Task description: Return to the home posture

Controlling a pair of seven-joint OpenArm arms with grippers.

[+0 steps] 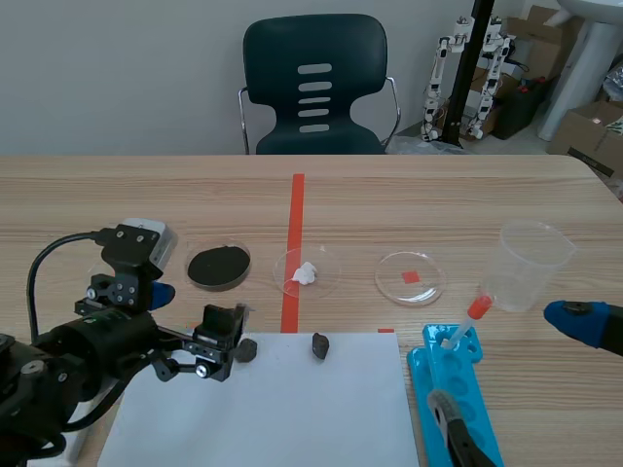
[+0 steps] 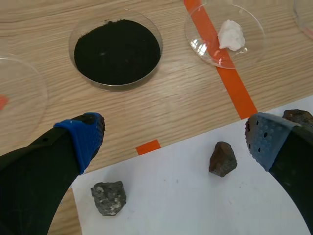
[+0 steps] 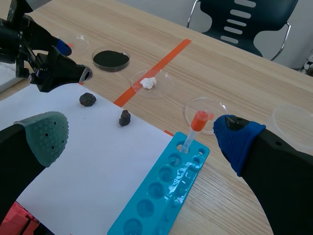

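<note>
Scene view has the left arm (image 1: 92, 350) low over the near left of the table (image 1: 146, 185), at the far left corner of a white paper sheet (image 1: 263, 413). Its jaws stand wide and hold nothing. In the left wrist view the blue dotted pads (image 2: 80, 139) are well apart above the sheet's edge, with a grey rock (image 2: 108, 197) and a brown rock (image 2: 223, 158) lying on the paper between them.

The right arm (image 1: 611, 333) comes in low at the near right. Its jaws are also wide and empty, one pad grey-green (image 3: 46, 134) and the other blue (image 3: 237, 139). A turquoise tube rack (image 3: 161, 196) lies between and beneath them. A tube with an orange-red cap (image 1: 474, 313) stands in the rack's far end.

Farther back sits a row of clear dishes. One is filled with black powder (image 1: 218, 266), one holds a white lump (image 1: 307, 272) and lies on the long tape line, and one holds a small red piece (image 1: 410, 277). A clear plastic beaker (image 1: 531, 265) stands upright beyond the rack, near the right arm's blue pad.

A dark green chair (image 1: 313, 83) stands across the table. Cardboard boxes (image 1: 589, 131) sit at the far right, and any print on them is too small to read.
</note>
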